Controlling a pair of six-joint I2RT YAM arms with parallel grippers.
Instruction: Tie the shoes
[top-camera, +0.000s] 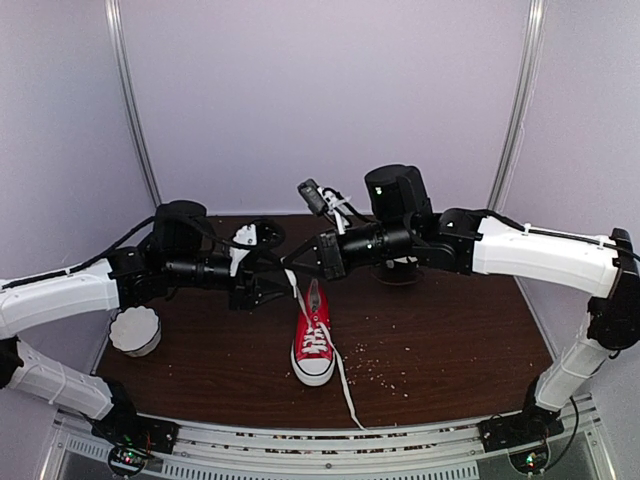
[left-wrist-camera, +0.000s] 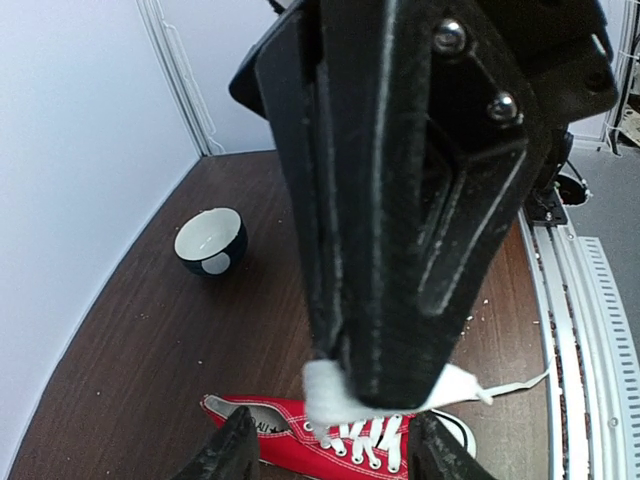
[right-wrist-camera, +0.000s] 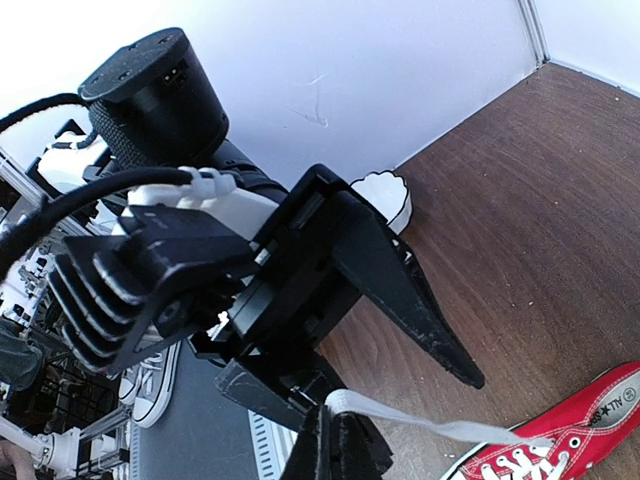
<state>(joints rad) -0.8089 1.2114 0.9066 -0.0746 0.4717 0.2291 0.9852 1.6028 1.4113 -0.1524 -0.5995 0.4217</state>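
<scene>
The red sneaker (top-camera: 313, 340) lies mid-table, its white toe cap toward the near edge. It also shows in the left wrist view (left-wrist-camera: 350, 445) and the right wrist view (right-wrist-camera: 560, 440). One white lace (top-camera: 345, 388) trails off toward the front edge. The other lace (right-wrist-camera: 450, 428) rises taut from the eyelets into my right gripper (right-wrist-camera: 340, 425), which is shut on its end above the shoe's heel. My left gripper (top-camera: 272, 277) is open, and its fingers (left-wrist-camera: 228, 450) straddle the right gripper's tip (left-wrist-camera: 385, 385) without touching the lace.
A white ruffled bowl (top-camera: 135, 330) stands near the left edge. A dark bowl with a white inside (left-wrist-camera: 210, 240) stands at the back right, under the right arm. Crumbs (top-camera: 385, 365) are scattered to the right of the shoe.
</scene>
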